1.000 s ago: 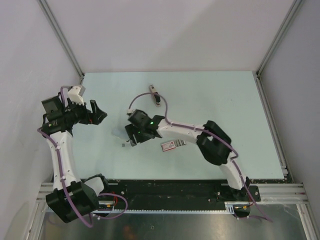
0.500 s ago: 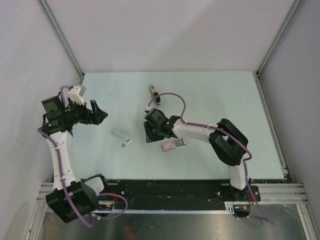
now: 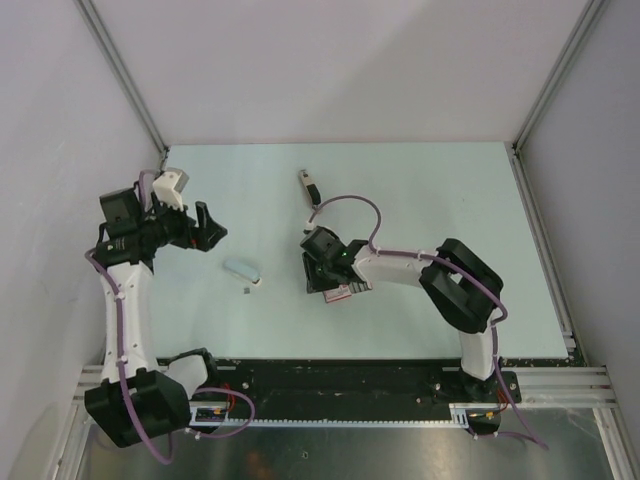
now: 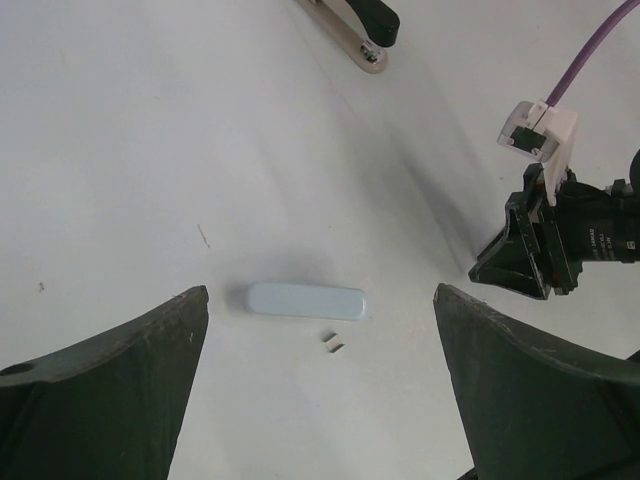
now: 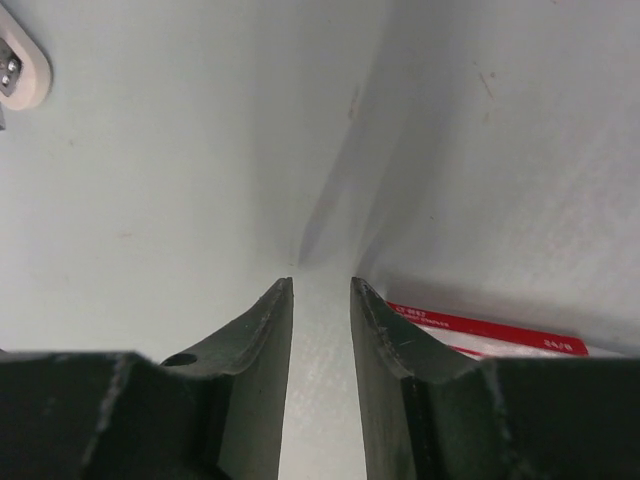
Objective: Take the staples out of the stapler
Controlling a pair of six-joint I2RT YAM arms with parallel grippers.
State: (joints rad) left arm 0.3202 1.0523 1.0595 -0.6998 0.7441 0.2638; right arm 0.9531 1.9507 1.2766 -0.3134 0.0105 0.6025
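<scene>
The stapler [image 3: 309, 187], a slim dark bar with a pale end, lies at the back middle of the table. It also shows at the top of the left wrist view as the stapler [image 4: 360, 25]. Its pale end [image 5: 20, 70] sits in a corner of the right wrist view. A tiny silvery piece of staples [image 3: 247, 291] lies on the table, seen closer as the staples piece [image 4: 334, 342]. My left gripper [image 3: 213, 228] hangs open above the table, left of it. My right gripper [image 3: 320, 283] is low over the table, its jaws a narrow gap apart with nothing between them [image 5: 321, 282].
A pale blue rounded oblong [image 3: 241, 269] lies just behind the staples piece, in the left wrist view too [image 4: 306, 300]. A flat red-and-white box [image 3: 347, 290] sits right beside my right gripper's fingers, its red edge [image 5: 480, 335] showing. The right wrist [image 4: 560, 230] shows in the left wrist view.
My right gripper has moved right, from by the blue oblong to beside the red-and-white box, and its jaws have narrowed. The left arm has shifted slightly back and right.
</scene>
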